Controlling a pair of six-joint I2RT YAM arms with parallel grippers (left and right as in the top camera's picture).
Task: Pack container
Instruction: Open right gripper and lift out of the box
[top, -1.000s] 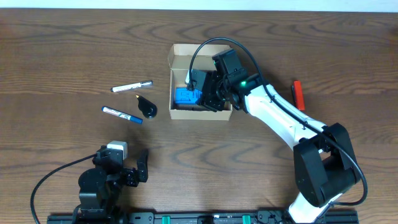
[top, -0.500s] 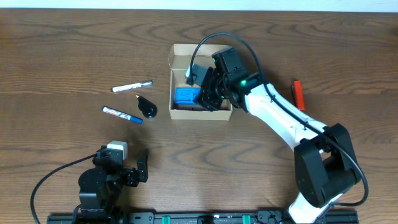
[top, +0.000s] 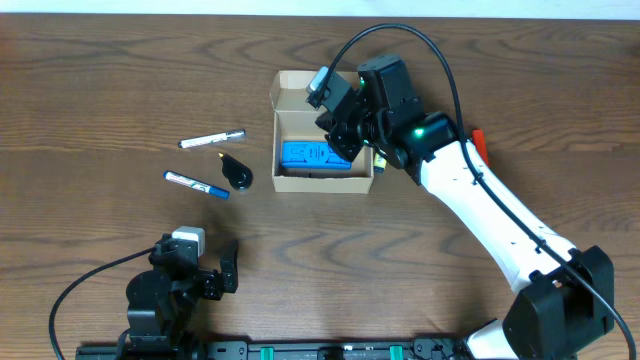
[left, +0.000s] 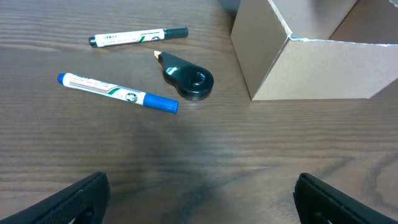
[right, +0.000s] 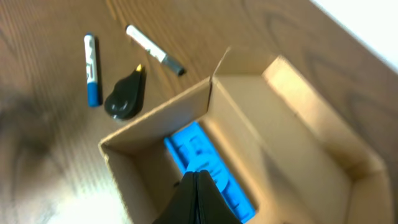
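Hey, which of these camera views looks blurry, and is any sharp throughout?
Right wrist view: smeared all over, the container and the blue-capped marker both soft-edged. Left wrist view: that marker is crisp, but the left gripper's fingers at the bottom corners are out of focus. Overhead view: sharp and evenly lit, no glare.

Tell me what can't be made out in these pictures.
- Blue item in the cardboard box: overhead, its right end is under the right pincer; the right wrist view is blurred.
- Red object: overhead, mostly behind the right arm.
- The box's inside: left wrist view, hidden by its wall and cut off at the top edge.
- Print on the black-capped marker and blue marker: too small to read.
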